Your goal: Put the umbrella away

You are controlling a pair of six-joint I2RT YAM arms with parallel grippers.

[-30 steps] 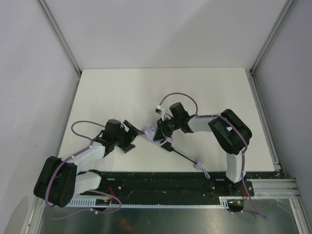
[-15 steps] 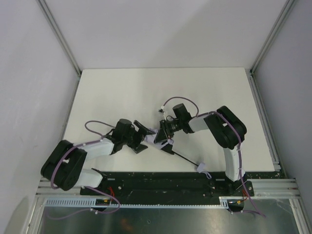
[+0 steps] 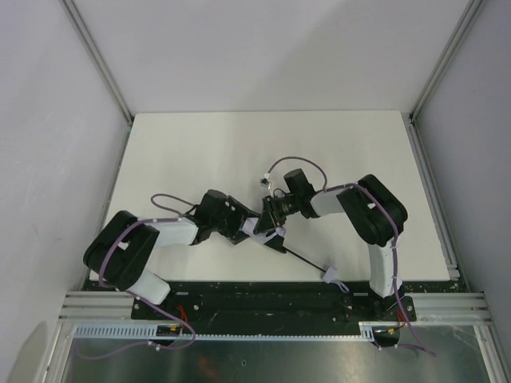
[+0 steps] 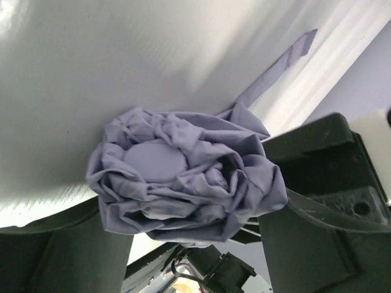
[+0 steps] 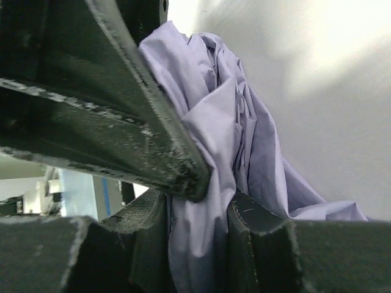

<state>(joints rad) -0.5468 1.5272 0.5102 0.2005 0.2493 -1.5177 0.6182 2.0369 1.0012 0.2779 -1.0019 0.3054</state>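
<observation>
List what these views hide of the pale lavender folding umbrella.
- Top view: pale lavender fabric canopy mostly covered by left gripper and right gripper.
- Left wrist: thin black shaft hidden behind bunched canopy; whether the fingers press it is unclear.
- Right wrist: its own black fingers block the shaft.

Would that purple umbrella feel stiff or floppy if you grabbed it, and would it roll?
The umbrella has cloth crumpled into loose folds, so it probably squashes and slips under a grip. Its black shaft lies straight and likely stays stiff. With bunched cloth at one end and the handle at the other, it seems unlikely to roll.
</observation>
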